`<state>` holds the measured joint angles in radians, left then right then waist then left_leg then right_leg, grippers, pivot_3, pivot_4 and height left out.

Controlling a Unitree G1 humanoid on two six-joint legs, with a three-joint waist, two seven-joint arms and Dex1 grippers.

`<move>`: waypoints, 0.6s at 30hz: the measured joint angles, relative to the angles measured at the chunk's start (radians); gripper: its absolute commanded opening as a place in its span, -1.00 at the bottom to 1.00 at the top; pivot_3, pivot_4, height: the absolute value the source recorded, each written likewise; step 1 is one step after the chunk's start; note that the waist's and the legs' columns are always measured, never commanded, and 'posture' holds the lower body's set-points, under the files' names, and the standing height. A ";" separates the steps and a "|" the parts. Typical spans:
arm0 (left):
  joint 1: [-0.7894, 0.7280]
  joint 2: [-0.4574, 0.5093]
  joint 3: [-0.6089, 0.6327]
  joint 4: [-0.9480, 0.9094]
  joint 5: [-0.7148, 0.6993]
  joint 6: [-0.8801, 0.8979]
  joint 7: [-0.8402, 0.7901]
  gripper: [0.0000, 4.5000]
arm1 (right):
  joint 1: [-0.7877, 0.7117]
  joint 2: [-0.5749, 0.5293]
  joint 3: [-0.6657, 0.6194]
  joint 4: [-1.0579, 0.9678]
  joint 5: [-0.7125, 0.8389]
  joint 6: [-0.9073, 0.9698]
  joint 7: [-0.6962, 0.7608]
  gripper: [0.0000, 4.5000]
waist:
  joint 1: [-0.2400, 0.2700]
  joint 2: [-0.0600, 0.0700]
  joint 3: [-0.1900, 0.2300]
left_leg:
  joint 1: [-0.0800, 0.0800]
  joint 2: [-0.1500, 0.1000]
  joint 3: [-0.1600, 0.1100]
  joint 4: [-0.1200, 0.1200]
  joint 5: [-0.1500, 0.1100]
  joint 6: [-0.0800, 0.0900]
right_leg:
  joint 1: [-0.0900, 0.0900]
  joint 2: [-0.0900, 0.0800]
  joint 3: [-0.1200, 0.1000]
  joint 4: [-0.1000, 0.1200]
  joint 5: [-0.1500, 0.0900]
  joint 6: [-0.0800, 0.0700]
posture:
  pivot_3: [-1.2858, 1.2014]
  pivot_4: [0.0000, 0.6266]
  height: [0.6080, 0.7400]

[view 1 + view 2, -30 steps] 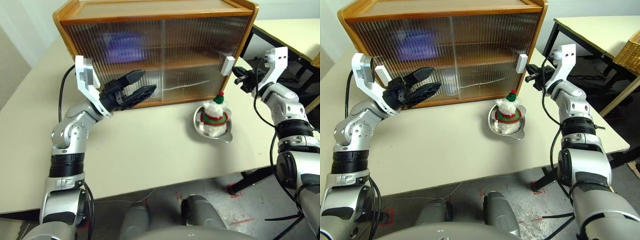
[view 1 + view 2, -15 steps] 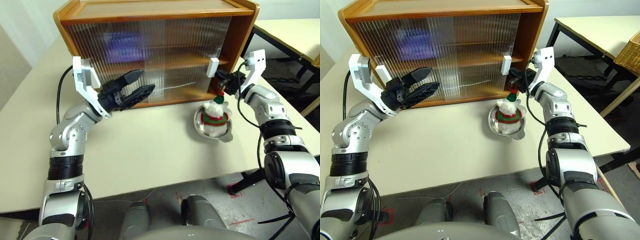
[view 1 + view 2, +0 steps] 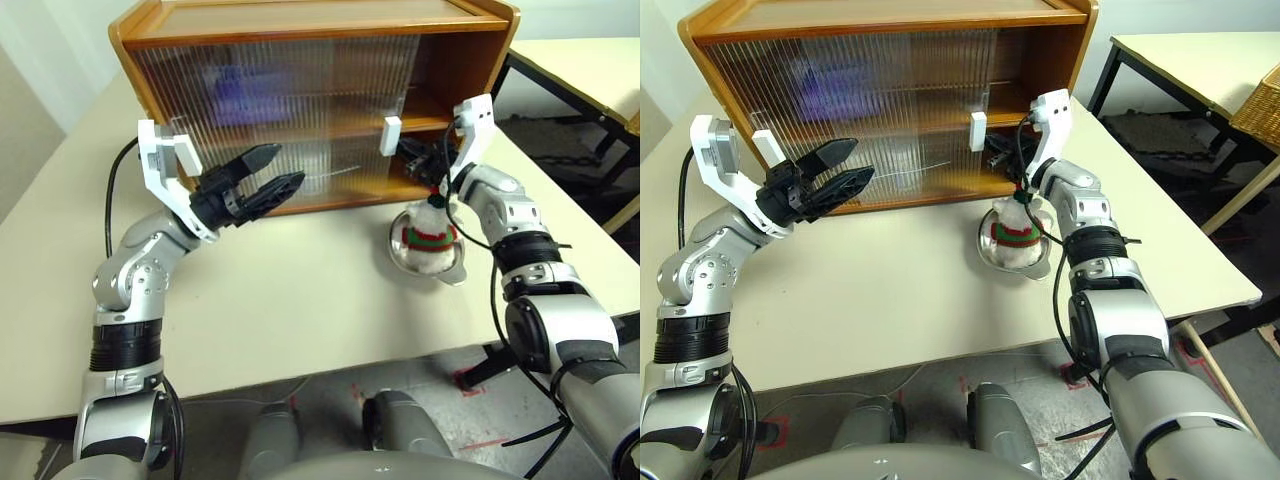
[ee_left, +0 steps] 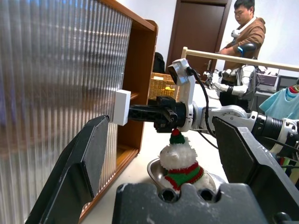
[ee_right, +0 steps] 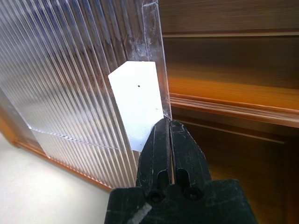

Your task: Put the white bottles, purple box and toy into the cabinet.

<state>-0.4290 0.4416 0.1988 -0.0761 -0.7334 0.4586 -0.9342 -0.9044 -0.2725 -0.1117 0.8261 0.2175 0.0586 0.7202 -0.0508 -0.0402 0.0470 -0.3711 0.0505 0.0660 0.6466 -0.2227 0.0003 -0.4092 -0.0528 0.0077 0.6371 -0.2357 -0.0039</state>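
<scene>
The cabinet stands at the back of the table, its right ribbed door slid partly left so the right end is open. My right gripper is shut, its tips pressed against that door's white handle. The toy, a white snowman with a red-green scarf, sits in a metal bowl just below that arm. The purple box shows as a blur behind the doors on the upper level. I cannot make out the white bottles through the ribbed doors. My left gripper hangs open and empty before the left door.
A second table stands to the right with a wicker basket on it. A person in a brown jacket stands beyond it. Bare tabletop lies in front of the cabinet.
My right gripper has moved left with the handle, sliding the right door left and opening the cabinet's right end. The left gripper has shifted slightly left.
</scene>
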 measured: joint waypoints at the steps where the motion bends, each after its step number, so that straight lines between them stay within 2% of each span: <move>1: 0.000 0.000 0.000 0.000 0.000 0.000 0.000 1.00 | -0.001 0.004 0.002 -0.002 0.000 0.003 0.000 -0.99 | 0.002 0.000 0.000 | 0.000 0.000 0.000 0.000 0.000 0.000 | 0.000 0.000 0.000 0.000 0.000 0.000 | 0.11 -1.00 1.00; 18: 0.004 0.000 0.000 0.000 0.000 0.000 0.001 1.00 | -0.003 0.101 0.043 -0.105 0.001 0.063 0.012 -0.99 | 0.015 0.001 0.000 | -0.001 0.000 0.000 0.000 0.000 -0.001 | -0.002 0.000 0.000 0.001 0.000 -0.001 | 0.11 -1.00 1.00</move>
<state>-0.4254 0.4414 0.1989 -0.0761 -0.7336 0.4582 -0.9329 -0.9070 -0.1713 -0.0691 0.7214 0.2183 0.1217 0.7324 -0.0358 -0.0394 0.0475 -0.3721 0.0507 0.0662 0.6463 -0.2231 -0.0003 -0.4111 -0.0525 0.0073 0.6379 -0.2359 -0.0045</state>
